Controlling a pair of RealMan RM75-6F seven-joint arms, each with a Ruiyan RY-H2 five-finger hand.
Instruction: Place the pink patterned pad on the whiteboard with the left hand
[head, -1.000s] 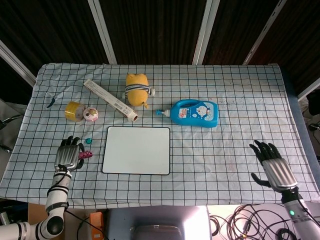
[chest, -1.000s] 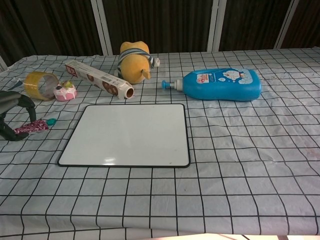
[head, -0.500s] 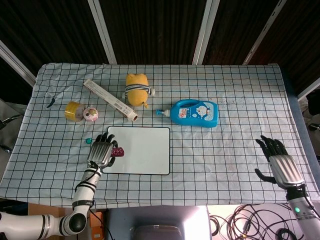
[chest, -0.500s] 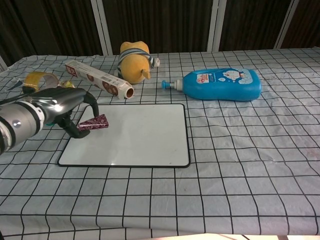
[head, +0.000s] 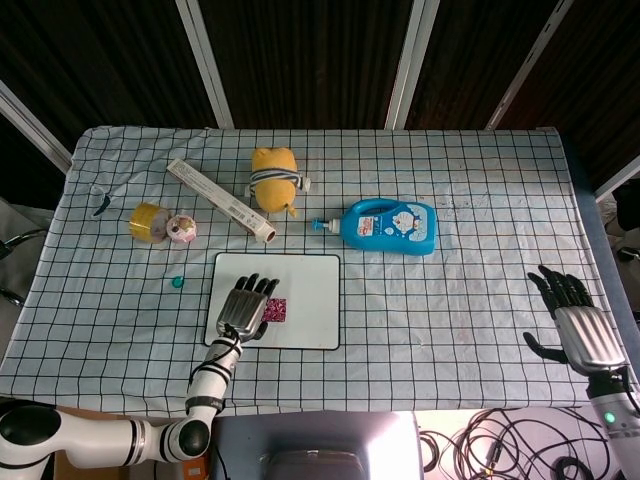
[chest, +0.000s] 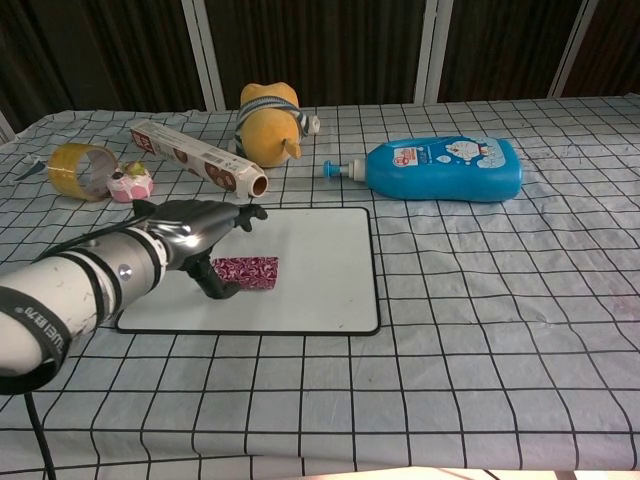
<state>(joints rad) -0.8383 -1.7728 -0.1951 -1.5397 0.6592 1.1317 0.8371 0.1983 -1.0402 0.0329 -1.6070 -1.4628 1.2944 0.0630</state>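
The pink patterned pad (head: 275, 310) (chest: 248, 272) lies flat on the left half of the whiteboard (head: 300, 275) (chest: 310, 260). My left hand (head: 243, 308) (chest: 190, 235) hovers over the board's left part, fingers stretched forward and apart. Its thumb reaches down to the pad's left end, and no finger wraps the pad. My right hand (head: 580, 325) shows only in the head view, at the table's right edge, fingers spread and holding nothing.
Behind the board lie a long box (head: 222, 199) (chest: 198, 156), a yellow plush (head: 275, 178) (chest: 268, 123) and a blue bottle (head: 388, 224) (chest: 440, 168). A tape roll (head: 150, 221) (chest: 80, 170), a small pink toy (head: 182, 228) (chest: 130, 184) and a teal bit (head: 178, 282) sit at the left.
My left hand carried the pad from the cloth left of the board rightward onto the board, then straightened its fingers. The right hand drifted toward the table's right edge.
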